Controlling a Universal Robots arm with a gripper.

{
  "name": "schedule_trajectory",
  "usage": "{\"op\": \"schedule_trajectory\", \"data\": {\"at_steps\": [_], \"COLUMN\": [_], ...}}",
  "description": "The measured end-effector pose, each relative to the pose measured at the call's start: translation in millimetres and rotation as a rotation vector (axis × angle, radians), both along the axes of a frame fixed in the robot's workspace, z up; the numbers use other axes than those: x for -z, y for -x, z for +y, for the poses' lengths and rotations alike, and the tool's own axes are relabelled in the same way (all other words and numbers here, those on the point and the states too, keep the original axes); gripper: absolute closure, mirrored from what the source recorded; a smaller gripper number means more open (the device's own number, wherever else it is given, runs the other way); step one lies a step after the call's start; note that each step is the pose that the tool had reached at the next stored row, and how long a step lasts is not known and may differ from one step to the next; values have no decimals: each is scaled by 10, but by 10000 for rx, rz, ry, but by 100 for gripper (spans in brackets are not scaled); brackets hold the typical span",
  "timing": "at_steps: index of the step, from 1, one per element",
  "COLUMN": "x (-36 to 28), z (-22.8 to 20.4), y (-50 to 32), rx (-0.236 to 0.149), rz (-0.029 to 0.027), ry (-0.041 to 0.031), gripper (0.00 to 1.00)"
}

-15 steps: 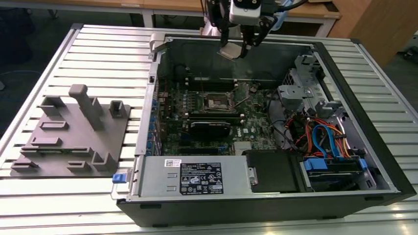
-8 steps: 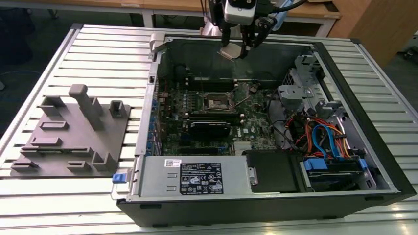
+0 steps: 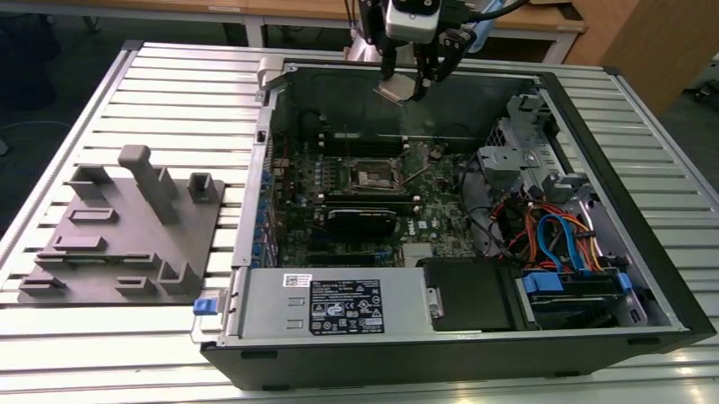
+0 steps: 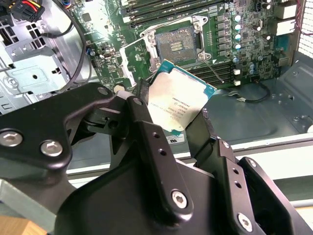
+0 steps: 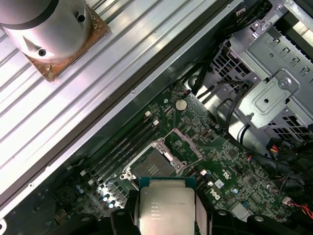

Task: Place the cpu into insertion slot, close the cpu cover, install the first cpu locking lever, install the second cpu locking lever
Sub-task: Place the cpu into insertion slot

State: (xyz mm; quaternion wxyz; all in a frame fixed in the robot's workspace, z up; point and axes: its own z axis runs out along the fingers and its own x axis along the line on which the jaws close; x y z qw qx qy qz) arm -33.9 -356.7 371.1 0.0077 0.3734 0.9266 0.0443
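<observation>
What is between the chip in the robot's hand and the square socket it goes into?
Nothing: in the second wrist view the cpu, gripped by the hand, hangs in clear air, the insertion slot beyond it.

We lose one edge of the cpu (image 5: 166,205) past the first wrist view's border, and the gripper (image 5: 167,218) hides its two flanks. In the exterior view the gripper, at the case's (image 3: 371,370) twelve o'clock, is cut off above, and the slot's (image 3: 373,174) inside is too small to tell.

You see open computer case (image 3: 450,364) on slatted table (image 3: 101,353); grey fixture block (image 3: 113,244) at its 9 o'clock, exterior view.
</observation>
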Motion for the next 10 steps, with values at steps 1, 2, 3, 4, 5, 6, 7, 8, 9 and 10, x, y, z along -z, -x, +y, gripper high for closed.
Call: {"op": "schedule_trajectory", "data": {"at_steps": [1,2,3,4,5,6,7,8,9,10], "x": [0,0,0,0,0,0,1,2,3,5], "z": [0,0,0,0,0,0,0,0,0,0], "y": [0,0,0,0,0,0,0,0,0,0], "rx": [1,1,2,8,30,83,176,296,443,611], "rz": [0,0,0,-1,-1,-1,0,0,0,0], "ry": [0,0,0,1,4,6,7,7,8,9], "gripper": [46,46,46,46,46,46,46,46,46,46]}}
